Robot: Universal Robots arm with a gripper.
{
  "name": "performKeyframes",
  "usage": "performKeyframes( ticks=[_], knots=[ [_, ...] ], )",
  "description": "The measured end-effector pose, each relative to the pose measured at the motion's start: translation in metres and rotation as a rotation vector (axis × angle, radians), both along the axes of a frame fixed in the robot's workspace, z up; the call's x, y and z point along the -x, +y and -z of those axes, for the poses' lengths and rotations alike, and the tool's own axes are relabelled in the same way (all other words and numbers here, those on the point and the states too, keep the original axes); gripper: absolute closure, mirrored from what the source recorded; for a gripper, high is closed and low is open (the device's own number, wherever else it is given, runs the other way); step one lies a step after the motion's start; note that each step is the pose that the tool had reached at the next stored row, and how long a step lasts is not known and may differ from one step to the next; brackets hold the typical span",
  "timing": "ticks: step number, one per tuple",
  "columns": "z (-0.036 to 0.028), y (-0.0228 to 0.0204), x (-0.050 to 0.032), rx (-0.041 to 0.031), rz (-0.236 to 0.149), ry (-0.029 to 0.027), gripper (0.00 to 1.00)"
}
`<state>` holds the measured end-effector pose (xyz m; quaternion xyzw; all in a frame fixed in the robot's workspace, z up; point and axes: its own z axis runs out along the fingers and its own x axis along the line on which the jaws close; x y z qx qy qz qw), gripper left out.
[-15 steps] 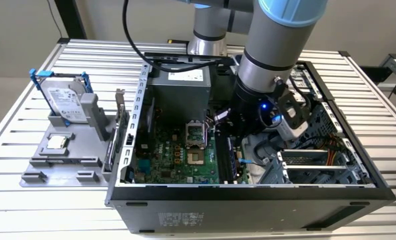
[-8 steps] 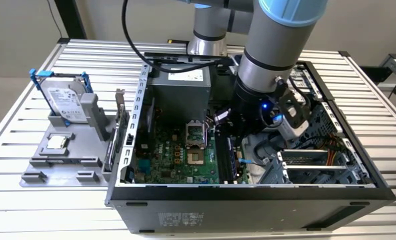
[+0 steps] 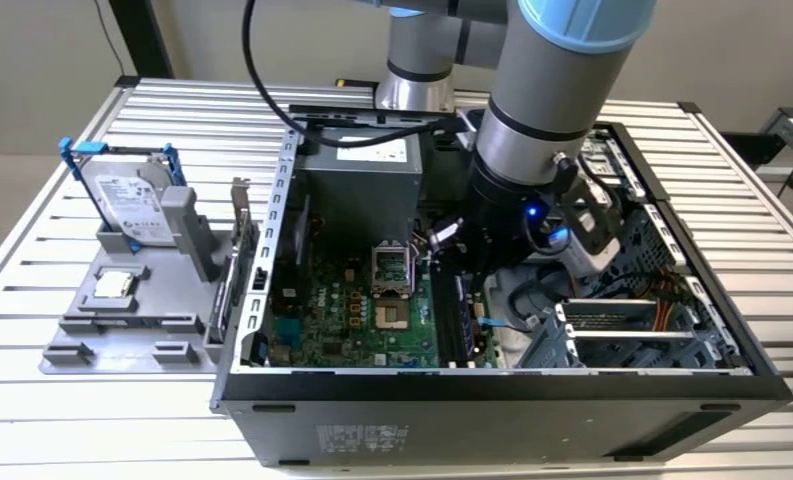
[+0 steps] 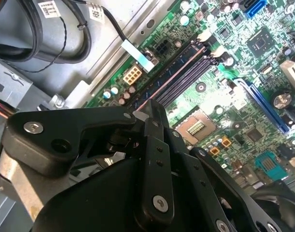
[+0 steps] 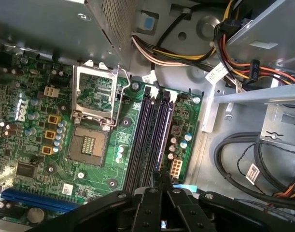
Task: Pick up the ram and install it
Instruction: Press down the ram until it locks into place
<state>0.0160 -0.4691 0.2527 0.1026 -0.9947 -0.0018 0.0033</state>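
Two slots point(image 5: 149, 137) beneath gripper point(image 5: 158, 175); exterior view adds hard drive point(image 3: 129, 205).

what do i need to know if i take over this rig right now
Gripper: shut on the ram, down inside the computer case, low over the motherboard.
Ram: edge-on, lined up along the black memory slots, on the side away from the processor socket.
Done: ram picked up and brought to the slots.
Left: cannot tell whether it is seated in a slot; the gripper has not let go.
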Motion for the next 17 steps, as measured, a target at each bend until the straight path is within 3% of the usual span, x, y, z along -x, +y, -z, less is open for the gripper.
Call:
performKeyframes(
  ticks=[17],
  knots=[
    [-0.0002, 0.0, 0.0, 0.0001, -0.085, 0.0001, 1.0]
  ],
)
